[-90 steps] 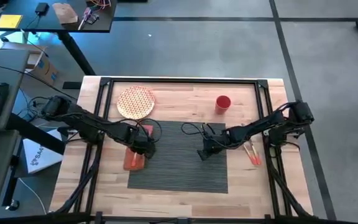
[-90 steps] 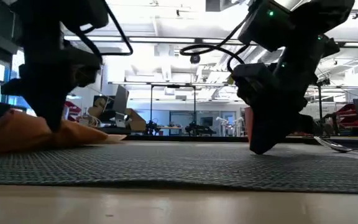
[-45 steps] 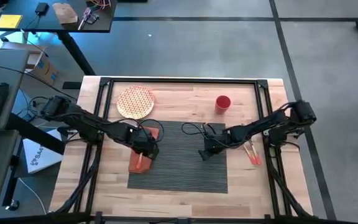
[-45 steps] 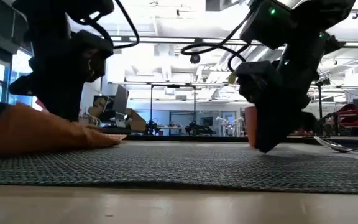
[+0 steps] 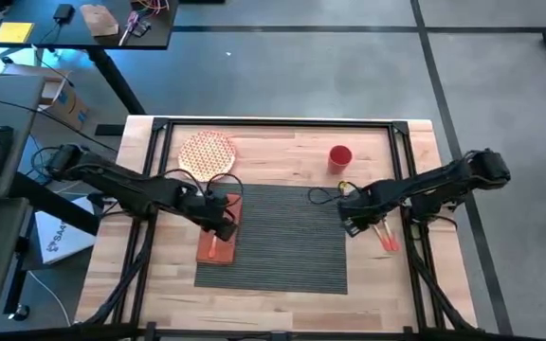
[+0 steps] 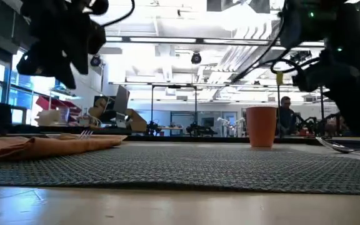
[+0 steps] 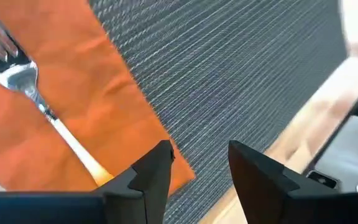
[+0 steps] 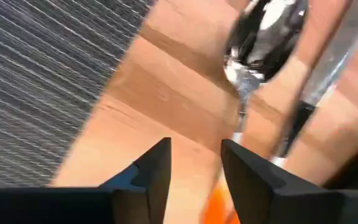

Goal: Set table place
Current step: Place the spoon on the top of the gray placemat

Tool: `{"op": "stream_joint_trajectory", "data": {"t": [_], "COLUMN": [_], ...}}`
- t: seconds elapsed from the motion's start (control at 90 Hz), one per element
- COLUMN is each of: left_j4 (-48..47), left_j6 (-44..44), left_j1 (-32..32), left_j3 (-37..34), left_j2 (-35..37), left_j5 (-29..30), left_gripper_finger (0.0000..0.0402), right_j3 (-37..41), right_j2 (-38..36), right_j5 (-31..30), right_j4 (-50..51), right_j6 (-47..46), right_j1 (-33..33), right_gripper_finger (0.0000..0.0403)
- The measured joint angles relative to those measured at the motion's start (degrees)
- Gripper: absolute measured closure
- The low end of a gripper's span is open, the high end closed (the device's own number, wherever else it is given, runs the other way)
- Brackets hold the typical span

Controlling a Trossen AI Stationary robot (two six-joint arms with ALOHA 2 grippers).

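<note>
Placemat (image 5: pixel 282 237) first: we see it lying flat in the middle of the table (image 5: pixel 282 303), dark, ribbed and limp, so we judge it will slide and buckle if pushed; better left alone. The round patterned plate (image 5: pixel 207 154) sits at the far left corner, almost touching the mat; we judge it stiff and breakable, best taken at the rim. The orange napkin (image 5: pixel 219 232) overlaps the mat's left edge, soft and light. The red cup (image 5: pixel 339 156) stands beyond the mat, light and easy to tip. A fork (image 7: pixel 42 112) rests on the napkin; a spoon (image 8: pixel 263 34) and knife lie right of the mat, thin and slippery, best pinched across the handle. Our left gripper (image 5: pixel 218 210) hangs over the napkin, fingers spread. Our right gripper (image 5: pixel 354 220) hangs by the cutlery, fingers spread, empty.
</note>
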State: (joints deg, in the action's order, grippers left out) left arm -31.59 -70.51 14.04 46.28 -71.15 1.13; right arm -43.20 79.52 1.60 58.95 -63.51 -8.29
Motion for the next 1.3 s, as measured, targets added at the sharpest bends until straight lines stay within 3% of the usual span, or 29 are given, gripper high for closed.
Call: {"op": "stream_joint_trajectory", "data": {"t": [0.256, 0.456, 0.622, 0.867, 1.022, 1.2, 1.3], "left_j4": [-0.1, -0.2, -0.2, -0.1, 0.7, 5.1, 5.5], "left_j6": [0.7, 0.7, 0.7, 0.6, 0.7, 4.2, 7.8], "left_j1": [0.0, 1.3, 2.5, 2.9, 2.7, 1.0, -1.2], "left_j3": [0.0, 0.0, 0.0, 0.0, 0.0, 0.0, 1.5], "left_j2": [1.1, 1.1, 1.1, 1.1, 1.1, 3.0, 4.8], "left_j5": [1.5, 2.0, 2.4, 2.7, 2.8, 2.6, 2.6], "left_gripper_finger": [0.0261, 0.0261, 0.0261, 0.0261, 0.0261, 0.0261, 0.0261], "right_j3": [5.6, 10.3, 9.1, 2.2, -1.2, -1.2, -1.3], "right_j2": [2.7, 2.1, 2.3, 1.6, 1.7, 3.7, 5.5], "right_j5": [0.2, 4.9, 6.2, 16.4, 12.6, -1.7, -3.4], "right_j4": [-1.9, -9.2, -9.9, -13.0, -25.4, -33.1, -34.3], "right_j6": [2.1, 4.8, 4.2, -4.4, -16.8, -33.2, -37.6], "right_j1": [4.7, 6.3, 5.8, 3.5, -0.8, -3.7, -3.7], "right_gripper_finger": [0.0270, 0.0303, 0.0390, 0.0401, 0.0403, 0.0403, 0.0403]}}
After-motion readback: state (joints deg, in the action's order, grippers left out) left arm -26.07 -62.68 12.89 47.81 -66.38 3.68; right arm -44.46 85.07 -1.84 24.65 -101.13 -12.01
